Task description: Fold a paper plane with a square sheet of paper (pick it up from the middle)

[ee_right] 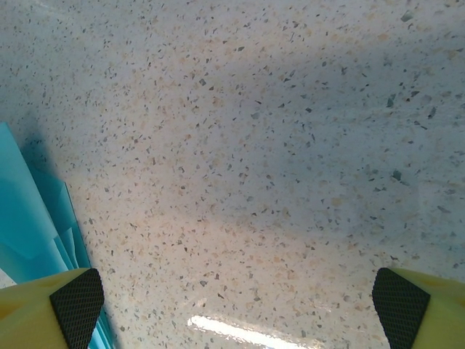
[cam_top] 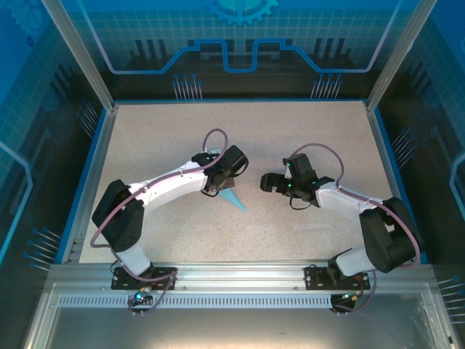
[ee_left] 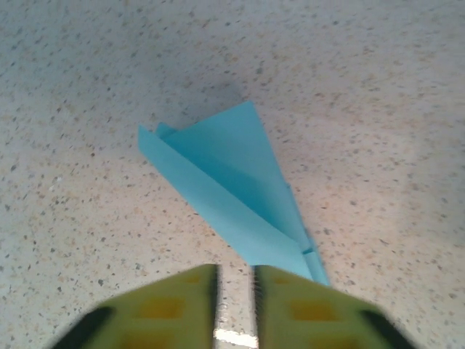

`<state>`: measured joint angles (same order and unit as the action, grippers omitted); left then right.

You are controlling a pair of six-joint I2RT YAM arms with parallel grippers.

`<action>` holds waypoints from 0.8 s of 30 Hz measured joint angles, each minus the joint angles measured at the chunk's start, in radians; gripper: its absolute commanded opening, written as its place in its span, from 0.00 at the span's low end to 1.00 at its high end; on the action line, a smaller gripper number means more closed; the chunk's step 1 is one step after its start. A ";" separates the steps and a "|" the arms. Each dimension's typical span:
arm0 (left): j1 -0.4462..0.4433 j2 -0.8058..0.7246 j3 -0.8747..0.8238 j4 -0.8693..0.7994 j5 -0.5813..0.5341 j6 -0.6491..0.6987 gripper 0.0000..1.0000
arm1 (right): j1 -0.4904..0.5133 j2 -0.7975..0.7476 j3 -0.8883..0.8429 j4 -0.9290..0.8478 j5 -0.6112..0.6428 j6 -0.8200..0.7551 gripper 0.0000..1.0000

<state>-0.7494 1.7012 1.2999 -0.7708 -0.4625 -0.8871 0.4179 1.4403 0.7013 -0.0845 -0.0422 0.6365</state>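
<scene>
Top view: paper plane [cam_top: 234,198] lies mid-desk [cam_top: 312,138], left claw [cam_top: 220,190] bent down over it, right claw [cam_top: 267,182] reaching in angled down, just beside. Left wrist: fingers nearly together on nothing, the plane's narrow tip beside them; pressing down could skid or flatten it. Right wrist: spread wide, empty, paper at its left pad; closing might snag a wing.

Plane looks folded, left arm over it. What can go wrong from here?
1. The left fingers, almost shut, sit close to the paper plane's narrow tip; a push could crumple or slide it.
2. The right fingers are wide open with the plane's edge beside one pad; a sweep might snag it.
3. Flaps at the wide end look loose, so folds may spring open.
</scene>
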 measured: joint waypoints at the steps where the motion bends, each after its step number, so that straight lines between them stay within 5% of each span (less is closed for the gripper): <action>1: 0.000 0.000 0.000 0.009 0.007 0.006 0.43 | 0.000 0.000 0.000 0.000 0.000 0.000 0.99; 13: 0.000 0.216 0.096 0.013 0.025 0.031 0.51 | 0.000 -0.010 0.000 -0.005 0.029 0.000 0.99; 24: 0.000 0.261 0.134 -0.052 0.014 0.020 0.16 | 0.000 -0.012 0.000 -0.009 0.039 0.000 1.00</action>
<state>-0.7494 1.9617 1.4334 -0.8230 -0.4488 -0.8673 0.4179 1.4284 0.7013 -0.0937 -0.0029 0.6365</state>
